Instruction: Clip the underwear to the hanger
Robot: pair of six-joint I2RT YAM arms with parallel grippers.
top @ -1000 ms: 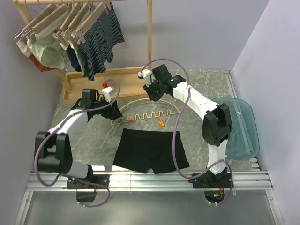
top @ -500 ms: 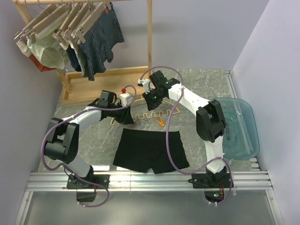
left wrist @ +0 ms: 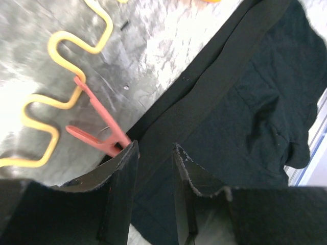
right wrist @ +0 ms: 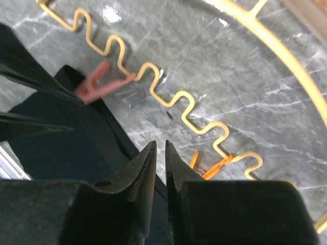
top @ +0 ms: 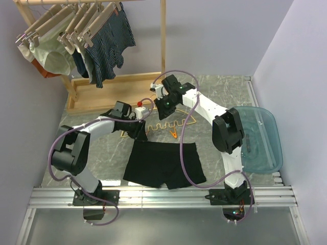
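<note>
black underwear [left wrist: 245, 102] lies flat on the grey marbled counter [left wrist: 153, 46], closest to my bases, with its waistband turned toward the far side and its short legs toward me. my left hand [left wrist: 155, 150] is down at the left end of that waistband. its two fingers stand partly apart with the band's edge showing in the gap. i see no fold pinched between them, so it has hold of nothing that i can make out. just beside my left finger is a red clip [left wrist: 110, 140]. its wide, forked end meets the wavy lower bar of the yellow hanger [right wrist: 286, 53], and its narrow end reaches the waistband's edge right by my finger. whether it touches the finger i cannot tell.

the hanger lies flat on the counter just beyond the underwear, wavy bar nearest the fabric and arch farther off. an orange clip [right wrist: 217, 168] sits on the wavy bar toward its right end, pointing at the waistband. my right hand [right wrist: 160, 148] hovers over the hanger's middle, fingers drawn to a thin slit with nothing in it.

off to the right a teal tray [top: 265, 127] rests at the counter's edge. at the far left a wooden rack [top: 163, 35] carries beige clip hangers [top: 76, 23] with striped shorts [top: 110, 46] and pale green underwear [top: 53, 56].
</note>
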